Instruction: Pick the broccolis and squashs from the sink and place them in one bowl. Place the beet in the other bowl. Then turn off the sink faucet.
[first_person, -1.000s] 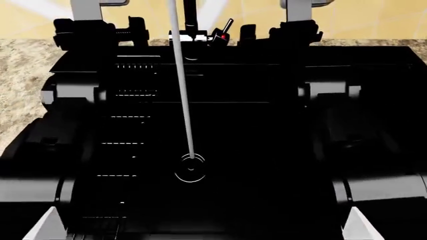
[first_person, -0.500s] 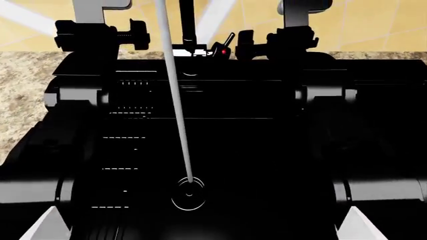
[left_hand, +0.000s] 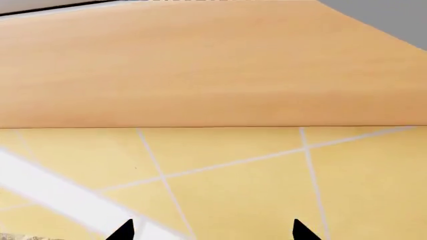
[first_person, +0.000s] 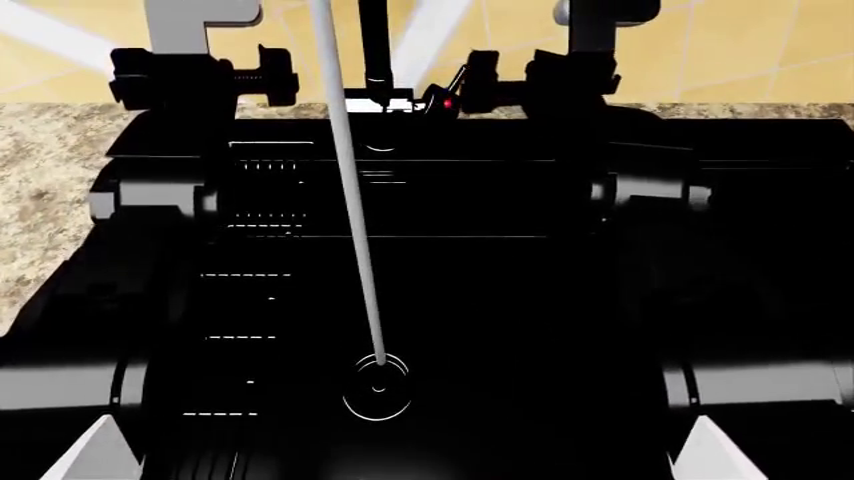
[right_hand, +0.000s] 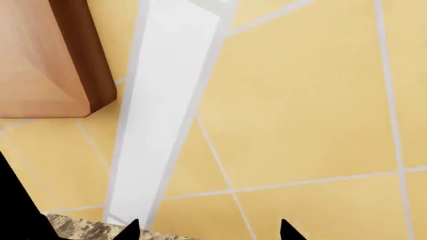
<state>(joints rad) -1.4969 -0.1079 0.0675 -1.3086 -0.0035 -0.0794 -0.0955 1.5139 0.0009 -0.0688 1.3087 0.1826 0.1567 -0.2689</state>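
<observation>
Sink (first_person: 534, 330) fills your head view, water stream running to the drain. Faucet (first_person: 378, 60) stands at the back rim, right gripper (first_person: 514, 78) just beside its lever (first_person: 451, 88), tips apart, gripping nothing. Left gripper (first_person: 260, 72) likewise parted, empty.

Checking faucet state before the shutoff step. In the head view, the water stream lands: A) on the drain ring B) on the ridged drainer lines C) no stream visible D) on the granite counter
A: the pale water stream runs from the sink faucet down to the drain ring.
</observation>
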